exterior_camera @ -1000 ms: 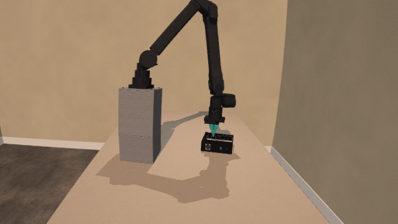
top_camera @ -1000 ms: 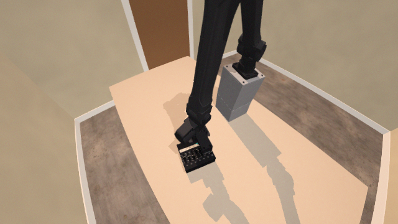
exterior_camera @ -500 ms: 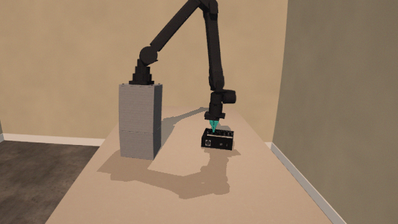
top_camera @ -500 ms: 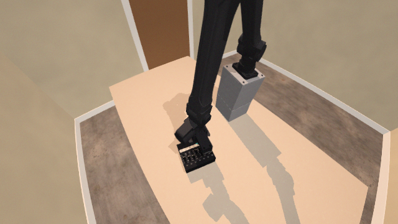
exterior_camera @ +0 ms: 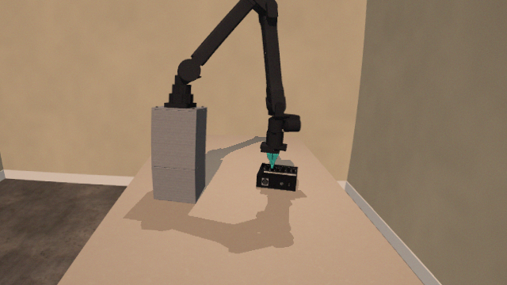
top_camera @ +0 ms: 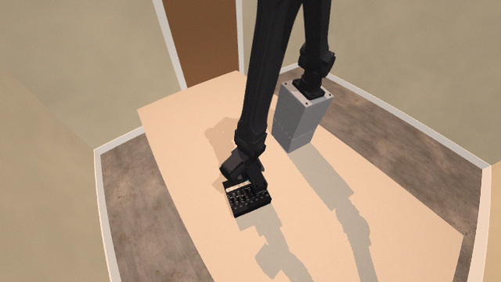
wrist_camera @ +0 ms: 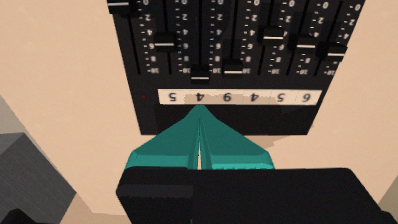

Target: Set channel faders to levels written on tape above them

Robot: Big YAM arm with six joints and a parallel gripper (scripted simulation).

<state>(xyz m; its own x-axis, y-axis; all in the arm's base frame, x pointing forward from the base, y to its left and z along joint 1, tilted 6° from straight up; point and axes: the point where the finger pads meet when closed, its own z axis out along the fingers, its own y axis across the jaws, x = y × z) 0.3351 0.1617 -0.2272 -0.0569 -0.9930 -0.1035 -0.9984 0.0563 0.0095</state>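
Evidently the gripper [exterior_camera: 272, 165] [wrist_camera: 199, 112] has its jaws pressed together, nothing between them, tips over the tape [wrist_camera: 240, 97] (its numbers upside down in the wrist view); the lighting desk [top_camera: 247, 207] [exterior_camera: 277, 180] [wrist_camera: 250, 119] sits on the table [top_camera: 188, 145] [exterior_camera: 234, 198] [wrist_camera: 75, 75].

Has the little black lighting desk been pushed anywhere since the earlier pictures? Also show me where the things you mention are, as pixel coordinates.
No, the lighting desk [top_camera: 249, 207] [exterior_camera: 274, 182] [wrist_camera: 270, 84] shows no visible shift in the top view, judged against the grey pedestal [top_camera: 299, 117] [exterior_camera: 174, 138] [wrist_camera: 30, 170].
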